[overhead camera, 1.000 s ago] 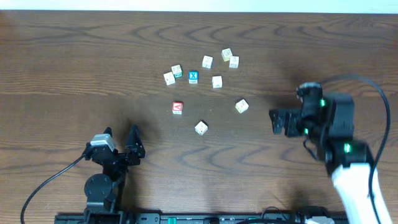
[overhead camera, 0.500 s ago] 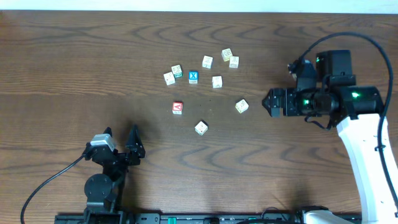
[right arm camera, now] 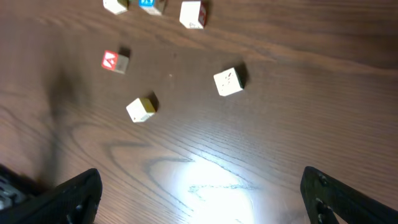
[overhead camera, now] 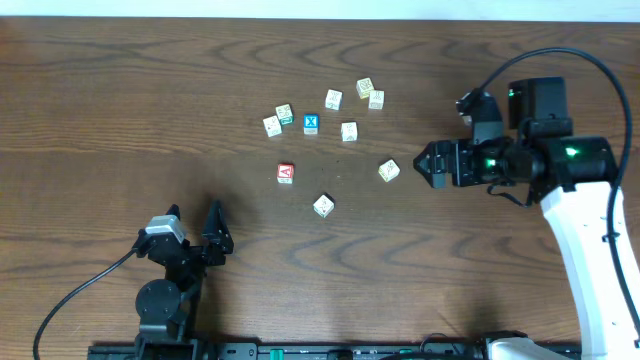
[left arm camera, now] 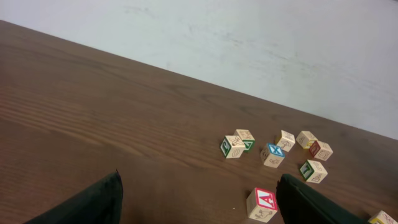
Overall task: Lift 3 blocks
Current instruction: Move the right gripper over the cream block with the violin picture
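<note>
Shows left gripper [overhead camera: 193,222], right gripper [overhead camera: 424,163] spread wide, empty. Pinch nearest cream letter cube [overhead camera: 389,171], likely light, rigid, across opposite faces.

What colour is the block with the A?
The A block is red; left wrist view.

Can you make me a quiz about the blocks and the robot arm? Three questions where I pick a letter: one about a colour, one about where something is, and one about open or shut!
1. What colour is the X block?
A red
B blue
C black

2. Which block is nearest the right pincer?
A the X block
B a black block
C a cream block

3. How is the right pincer?
A open, holding nothing
B shut on a block
C shut on a cable

Answers:
1 B: its top face is blue.
2 C: it lies just in front of the pincer's tips.
3 A: the right wrist view shows both fingers far apart, with bare wood between.
</note>
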Controlling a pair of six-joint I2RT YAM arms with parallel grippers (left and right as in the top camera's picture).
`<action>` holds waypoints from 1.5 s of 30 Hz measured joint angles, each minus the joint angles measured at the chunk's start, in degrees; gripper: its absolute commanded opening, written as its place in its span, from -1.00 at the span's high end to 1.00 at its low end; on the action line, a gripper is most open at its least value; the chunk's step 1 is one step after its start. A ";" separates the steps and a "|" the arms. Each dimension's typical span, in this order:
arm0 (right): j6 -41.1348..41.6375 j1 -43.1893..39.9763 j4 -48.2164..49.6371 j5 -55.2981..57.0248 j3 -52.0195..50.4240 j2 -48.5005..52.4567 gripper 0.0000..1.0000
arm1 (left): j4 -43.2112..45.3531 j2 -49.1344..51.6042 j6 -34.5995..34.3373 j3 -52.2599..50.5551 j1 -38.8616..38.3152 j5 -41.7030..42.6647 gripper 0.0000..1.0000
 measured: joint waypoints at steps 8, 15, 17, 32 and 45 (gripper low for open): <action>-1.36 12.35 4.74 7.45 0.00 11.39 -0.99 | -0.02 0.00 0.00 0.00 0.00 0.02 -0.59; -2.82 19.80 9.60 15.13 0.00 20.59 -0.95 | 0.00 0.00 -0.02 -0.02 0.00 0.02 -0.59; -3.34 20.79 10.40 16.20 0.00 22.34 -0.91 | 0.00 0.00 0.00 0.00 0.00 0.02 -0.59; -6.93 19.78 17.05 21.70 -0.02 24.11 -0.96 | 0.00 0.00 0.00 0.00 0.00 0.02 -0.59; -7.78 12.26 17.75 19.54 -0.02 24.37 -0.90 | 0.00 0.00 0.00 0.00 0.00 0.02 -0.59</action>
